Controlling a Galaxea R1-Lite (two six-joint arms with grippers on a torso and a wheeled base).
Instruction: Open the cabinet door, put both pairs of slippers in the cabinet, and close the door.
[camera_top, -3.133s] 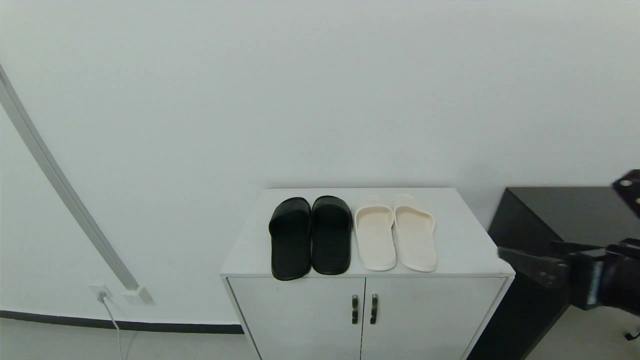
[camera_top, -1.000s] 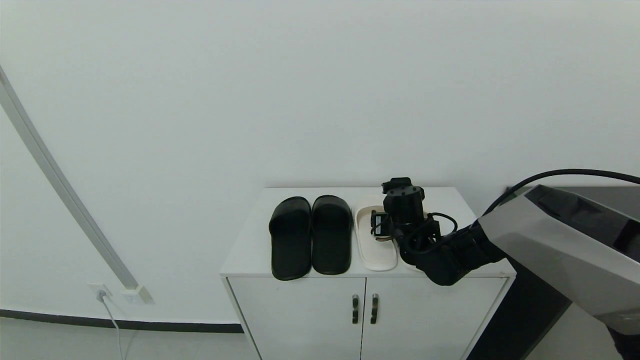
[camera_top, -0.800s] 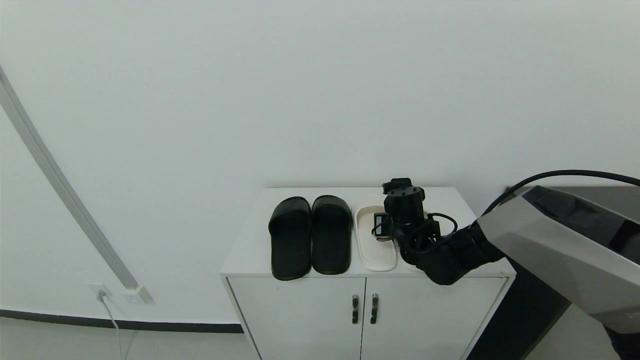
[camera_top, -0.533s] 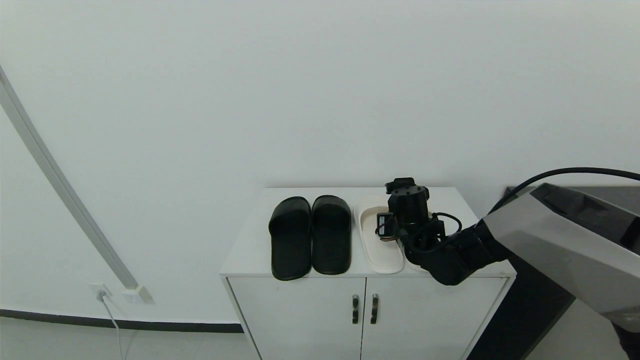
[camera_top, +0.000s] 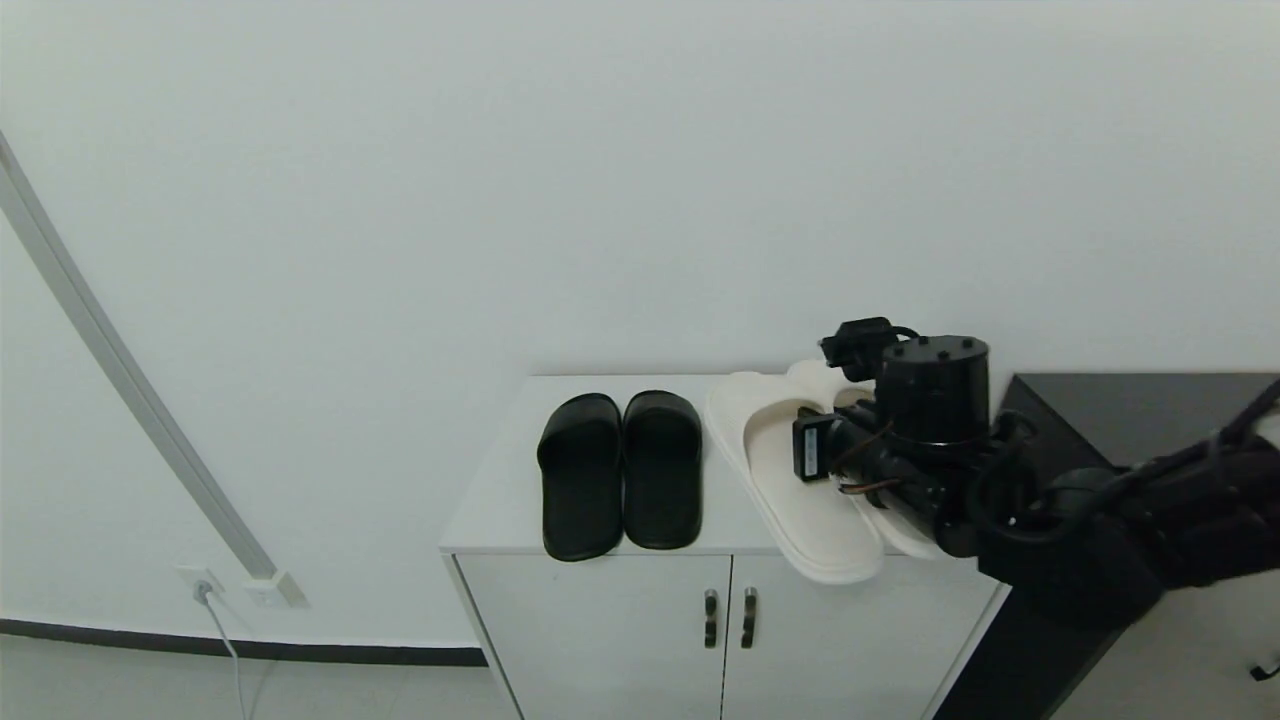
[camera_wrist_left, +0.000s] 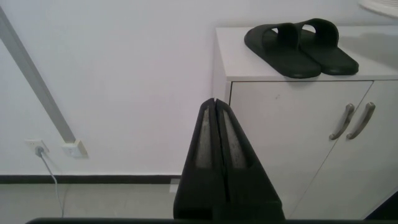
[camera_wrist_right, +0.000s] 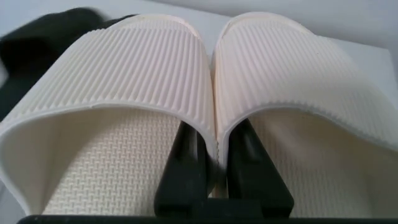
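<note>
Right jaws clamped both cream slippers (camera_top: 800, 500) by their touching inner walls, at 3 o'clock of the black slippers (camera_top: 620, 470), overhanging the cabinet (camera_top: 495, 510) front; left jaws sat together. We judged: keep the pinch firm, since the doors (camera_top: 600, 630) were shut.

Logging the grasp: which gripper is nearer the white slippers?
Right. The right gripper is clamped on the white slippers' inner edges; the left gripper is apart from them, out before the cabinet.
</note>
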